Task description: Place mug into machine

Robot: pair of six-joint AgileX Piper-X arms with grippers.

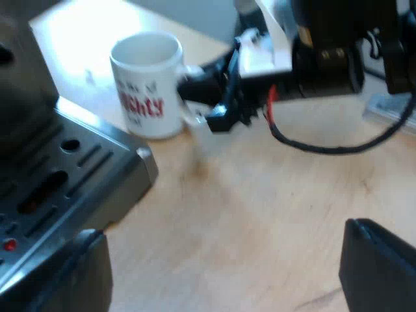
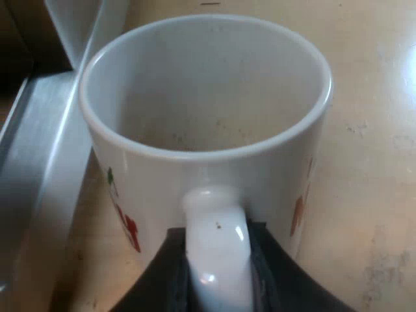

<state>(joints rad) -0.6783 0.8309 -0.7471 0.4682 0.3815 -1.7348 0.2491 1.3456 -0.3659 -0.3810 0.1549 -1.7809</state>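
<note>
White mug point(image 1: 146, 84) sits on the worktop point(image 1: 260, 195) just beside the machine point(image 1: 65, 175), not in it yet. Right end effector point(image 2: 218, 279) squeezes its handle point(image 2: 214, 227). Left end effector point(image 1: 227, 273) is spread wide, empty.

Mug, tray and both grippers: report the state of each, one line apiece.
mug: upright, empty, on the table beside the tray, held by its handle.
right gripper: jaws shut on the mug's handle.
left gripper: jaws open, holding nothing.
tray: no mug on it yet.
</note>
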